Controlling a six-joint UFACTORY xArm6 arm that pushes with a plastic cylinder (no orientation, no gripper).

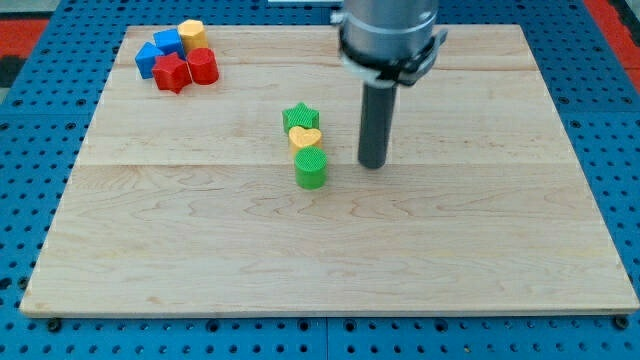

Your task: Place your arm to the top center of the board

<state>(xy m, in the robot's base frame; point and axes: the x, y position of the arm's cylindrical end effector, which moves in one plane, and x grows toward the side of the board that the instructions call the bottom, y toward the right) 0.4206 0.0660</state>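
Observation:
My tip (373, 164) rests on the wooden board (330, 260) near its middle, a little right of a short column of three blocks. That column holds a green star (300, 116) at the top, a yellow heart (306, 137) below it, and a green cylinder (311, 168) at the bottom, all touching. The tip stands apart from them, level with the green cylinder. The rod rises to the arm's grey body (388, 35) at the view's top centre.
A cluster sits at the board's top left: two blue blocks (158, 52), a yellow block (191, 33), a red star (172, 72) and a red cylinder (203, 66). A blue pegboard (30, 110) surrounds the board.

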